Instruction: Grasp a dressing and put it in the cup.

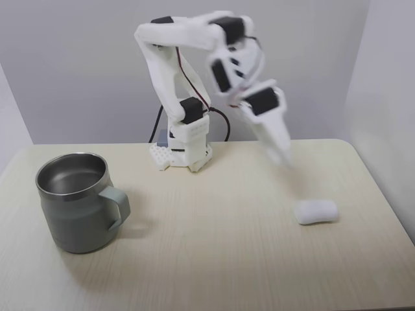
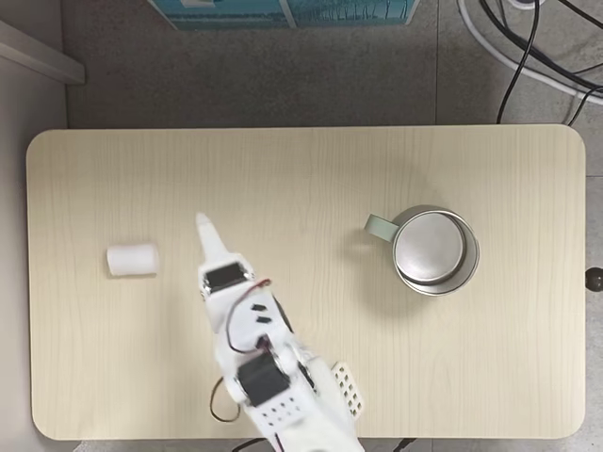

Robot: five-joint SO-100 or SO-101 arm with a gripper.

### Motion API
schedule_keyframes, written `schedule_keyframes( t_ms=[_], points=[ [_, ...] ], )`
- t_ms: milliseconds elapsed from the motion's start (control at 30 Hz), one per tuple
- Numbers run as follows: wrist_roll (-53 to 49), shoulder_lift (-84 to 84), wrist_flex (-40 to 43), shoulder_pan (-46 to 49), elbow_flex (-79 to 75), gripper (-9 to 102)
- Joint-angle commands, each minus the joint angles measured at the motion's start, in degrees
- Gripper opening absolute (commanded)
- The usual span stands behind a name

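Blurry gripper and things cut off at the edges

The gripper is smeared in a fixed view, so its jaws cannot be made out. The table runs off the bottom edge there. Seen from above, the arm's base is cut by the bottom edge, and the cables leave the top right corner.

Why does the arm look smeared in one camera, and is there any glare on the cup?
In the front fixed view the gripper and forearm are motion-blurred, so the jaws cannot be read; the dressing and cup look sharp. In the top-down fixed view the gripper is crisper, the cup's steel inside shines softly without washing out, and the table lighting is even.
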Motion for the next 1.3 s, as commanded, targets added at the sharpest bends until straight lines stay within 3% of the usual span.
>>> schedule_keyframes(
  t_ms=[0,267,933,1133,1267],
  points=[
    [2.2,4.4,-1.6,-5.7,4.3,31],
    [4.7,20.1,-2.9,-12.0,10.4,32],
    [4.8,46.1,-9.5,-12.6,16.9,29],
    [3.3,46.8,-10.7,-13.0,17.1,20],
    [-2.7,46.8,-12.2,-13.1,17.1,3]
  ],
)
